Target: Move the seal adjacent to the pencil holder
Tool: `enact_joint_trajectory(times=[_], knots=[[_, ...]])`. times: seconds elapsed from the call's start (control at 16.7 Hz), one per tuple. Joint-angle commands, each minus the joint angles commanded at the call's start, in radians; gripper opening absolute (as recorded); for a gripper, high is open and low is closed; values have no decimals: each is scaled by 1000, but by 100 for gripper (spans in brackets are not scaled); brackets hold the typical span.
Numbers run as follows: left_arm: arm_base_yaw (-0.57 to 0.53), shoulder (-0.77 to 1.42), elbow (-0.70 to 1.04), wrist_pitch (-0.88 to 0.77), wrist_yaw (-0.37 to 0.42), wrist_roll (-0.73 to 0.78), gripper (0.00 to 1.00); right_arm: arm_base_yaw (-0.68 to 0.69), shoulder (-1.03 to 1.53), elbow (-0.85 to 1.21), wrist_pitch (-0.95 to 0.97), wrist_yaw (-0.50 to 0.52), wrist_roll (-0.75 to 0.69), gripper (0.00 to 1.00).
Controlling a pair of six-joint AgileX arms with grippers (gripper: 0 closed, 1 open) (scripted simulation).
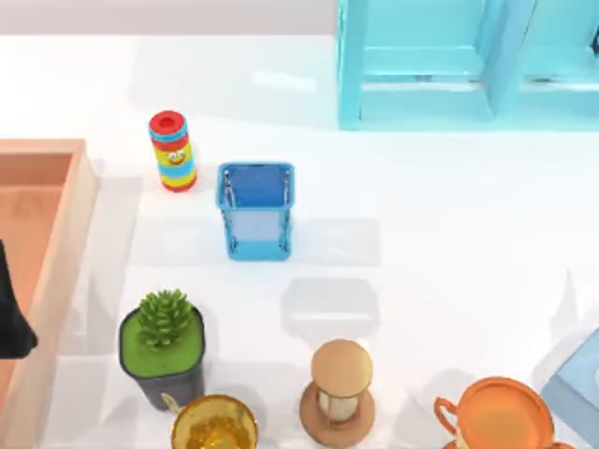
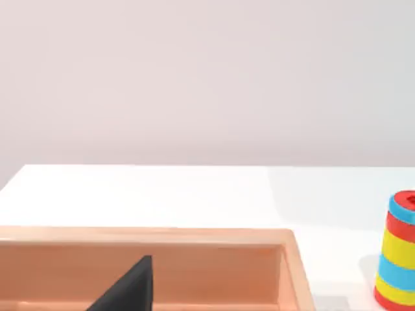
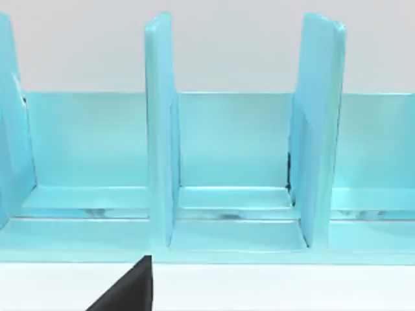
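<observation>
The pencil holder [image 1: 256, 210], a light-blue square mesh cup with a solid blue rim, stands upright left of the table's middle. The seal is in view. My left gripper [image 1: 11, 313] is a dark shape at the far left edge, over the wooden tray [image 1: 58, 234]. A black part of the left gripper [image 2: 130, 288] pokes in over the tray's wall [image 2: 194, 259] in the left wrist view. In the right wrist view a black part of my right gripper [image 3: 126, 288] sits before the turquoise shelf unit [image 3: 227, 162].
The seal, a rainbow-striped cylinder [image 1: 172, 152], stands just behind and left of the cup. The shelf unit [image 1: 440, 65] fills the back right. Along the front edge stand a potted plant [image 1: 164, 346], a golden cup [image 1: 215, 426], a wooden hourglass [image 1: 339, 393] and an orange pot [image 1: 496, 416].
</observation>
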Motion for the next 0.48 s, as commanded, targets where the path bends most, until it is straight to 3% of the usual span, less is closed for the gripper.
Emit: enact_joint_trajectory(times=[0.24,0.48], knots=[[0,0,0,0,0,0,100,0,22,49,-21,-3,3,100],[0,0,0,0,0,0,100,-5,205,226,-152,-9,7,100]])
